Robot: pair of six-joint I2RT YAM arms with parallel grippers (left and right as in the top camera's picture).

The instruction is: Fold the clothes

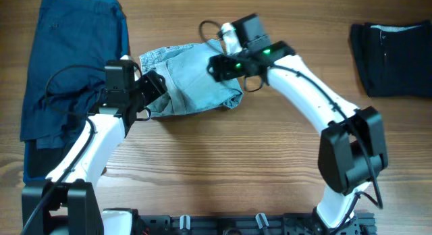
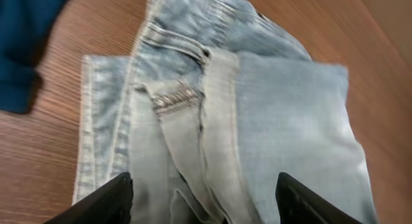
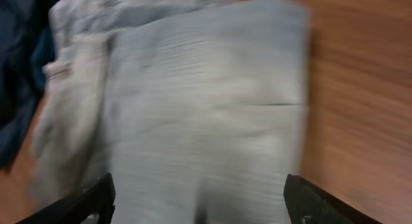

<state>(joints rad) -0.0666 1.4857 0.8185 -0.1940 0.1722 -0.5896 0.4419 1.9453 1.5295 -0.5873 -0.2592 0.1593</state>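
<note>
Overhead is lit evenly and brightly from above; only soft, short shadows are thrown on the table [image 1: 202, 167]. Left wrist view is kept fairly sharp on the denim shorts [image 2: 283, 121], softened at the far corners. Right wrist view is smeared throughout by motion blur, fabric weave lost.

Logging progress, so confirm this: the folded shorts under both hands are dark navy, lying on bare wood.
Not navy: the folded shorts under the left hand and right hand are pale denim, on the bare table, as the overhead view shows.
</note>
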